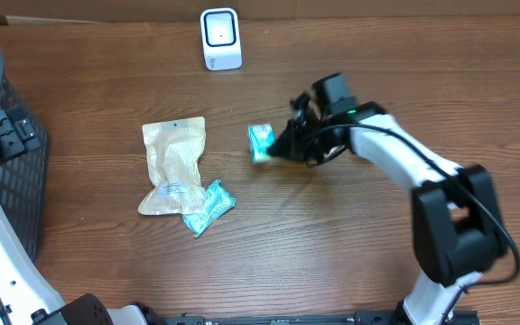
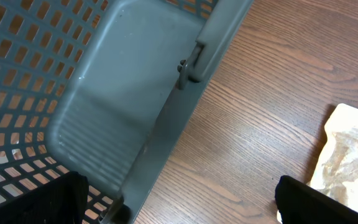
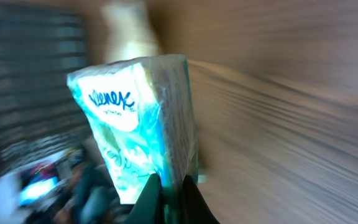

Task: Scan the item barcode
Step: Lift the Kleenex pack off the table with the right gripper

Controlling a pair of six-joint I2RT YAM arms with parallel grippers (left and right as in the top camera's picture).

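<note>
My right gripper (image 1: pixel 276 146) is shut on the edge of a teal and white Kleenex tissue pack (image 1: pixel 260 143), held just above the table's middle. In the right wrist view the tissue pack (image 3: pixel 135 118) stands upright between the two dark fingers (image 3: pixel 149 200), and the picture is blurred by motion. No barcode shows on it. The white scanner (image 1: pixel 221 39) stands at the back edge, apart from the pack. My left gripper (image 2: pixel 179 211) is open over the basket's rim with nothing in it.
A beige pouch (image 1: pixel 174 167) lies left of centre, with a second teal tissue pack (image 1: pixel 208 208) at its lower corner. A dark grey mesh basket (image 1: pixel 7 171) fills the left edge. The basket wall (image 2: pixel 123 112) and pouch corner (image 2: pixel 350 155) show in the left wrist view.
</note>
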